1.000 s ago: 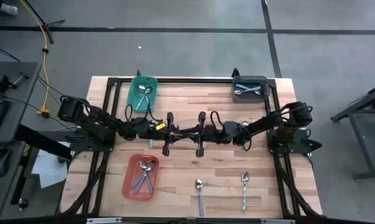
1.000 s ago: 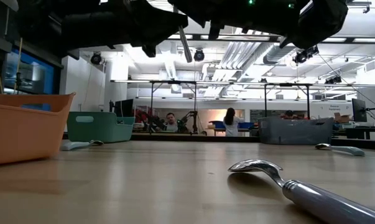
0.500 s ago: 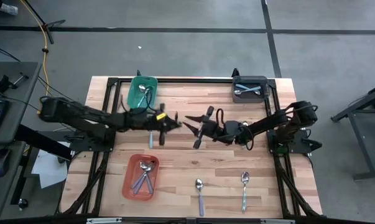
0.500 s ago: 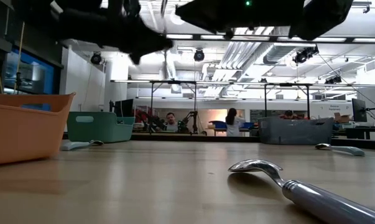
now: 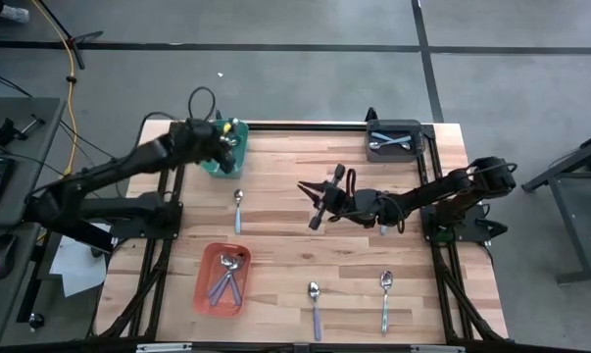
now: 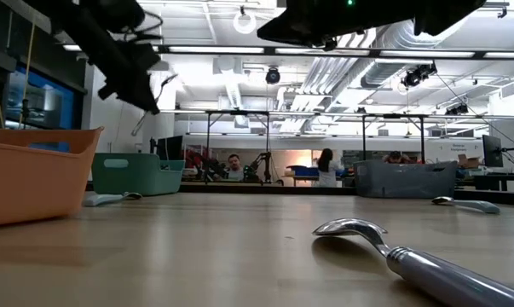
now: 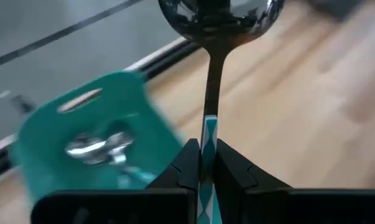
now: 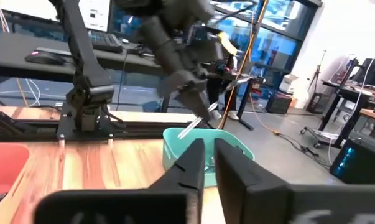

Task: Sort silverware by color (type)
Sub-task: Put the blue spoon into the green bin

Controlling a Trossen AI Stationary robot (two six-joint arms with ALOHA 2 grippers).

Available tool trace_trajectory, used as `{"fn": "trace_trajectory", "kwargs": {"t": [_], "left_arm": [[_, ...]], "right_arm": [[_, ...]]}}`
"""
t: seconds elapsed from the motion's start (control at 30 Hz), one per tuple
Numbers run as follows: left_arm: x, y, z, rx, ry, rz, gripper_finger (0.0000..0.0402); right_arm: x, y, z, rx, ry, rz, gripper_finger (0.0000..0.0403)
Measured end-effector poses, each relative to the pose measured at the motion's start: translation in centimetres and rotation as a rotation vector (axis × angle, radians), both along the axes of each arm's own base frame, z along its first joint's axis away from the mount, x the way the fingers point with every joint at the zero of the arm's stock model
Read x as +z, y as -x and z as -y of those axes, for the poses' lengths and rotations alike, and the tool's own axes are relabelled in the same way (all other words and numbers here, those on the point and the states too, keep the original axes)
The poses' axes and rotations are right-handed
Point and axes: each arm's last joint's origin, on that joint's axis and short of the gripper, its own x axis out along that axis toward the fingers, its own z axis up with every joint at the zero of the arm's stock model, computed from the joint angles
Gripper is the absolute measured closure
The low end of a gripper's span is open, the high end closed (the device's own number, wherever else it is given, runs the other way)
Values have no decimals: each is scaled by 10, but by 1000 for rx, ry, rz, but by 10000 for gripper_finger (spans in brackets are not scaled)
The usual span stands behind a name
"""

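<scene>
My left gripper hangs over the teal bin at the far left, shut on a spoon with a light-blue handle. Two more spoons lie in that bin. My right gripper hovers over the table's middle, shut on nothing. On the table lie a blue-handled spoon and two spoons near the front edge. Further spoons rest in the orange bin and the grey bin. My left gripper pinches the spoon's light-blue handle between its two fingers. The handle runs along the fingers and back between them, and the shiny bowl sticks out ahead of the fingertips. The fingers slant down toward the far right. The spoon is lifted clear above the teal bin.
A dark metal frame runs around the table's edges. Bare wood lies between the bins and the front spoons. In the low view a spoon lies close in front. People sit far off in the room behind.
The spoon was between my two grippers over the table's middle a second ago. It has gone with my left gripper, which has swung fast toward the far left, over the teal bin, and turned. My right gripper stays near the middle and has tipped up toward level.
</scene>
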Motion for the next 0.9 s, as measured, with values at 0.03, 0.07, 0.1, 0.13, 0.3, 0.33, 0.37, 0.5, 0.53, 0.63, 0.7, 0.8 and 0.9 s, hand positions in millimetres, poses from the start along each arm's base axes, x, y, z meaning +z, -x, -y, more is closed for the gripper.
{"fn": "trace_trajectory", "kwargs": {"t": [0.03,0.07,0.1,0.13,0.3,0.33,0.37,0.5,0.53,0.63,0.7,0.8,0.9], "left_arm": [[-1,2,-7,22,13,-30,388],[-4,4,-15,36,38,-60,388],[-7,5,-21,35,67,-83,388],[-9,5,-28,31,93,-96,388],[-28,2,-57,38,197,-203,388],[-32,1,-61,40,212,-220,388],[-36,0,-66,45,225,-234,388],[-52,-4,-75,33,270,-295,388],[-55,-5,-75,29,279,-306,388],[-62,-7,-78,16,296,-334,388],[-65,-8,-79,7,299,-345,388],[-68,-8,-81,-1,301,-358,387],[-72,-6,-84,10,313,-368,380]], "right_arm": [[-1,0,0,0,0,-7,395],[-1,0,0,0,0,-13,399],[-1,0,0,0,0,-13,398],[-1,0,0,0,0,-13,395],[-2,0,0,1,9,-23,396],[-2,0,0,2,10,-25,399],[-2,0,0,2,11,-29,401],[-4,0,0,2,14,-47,401],[-4,0,0,2,14,-48,401],[-4,0,0,2,14,-47,402],[-4,0,0,2,14,-46,402],[-4,0,0,2,11,-46,402],[-5,0,0,2,6,-55,403]]}}
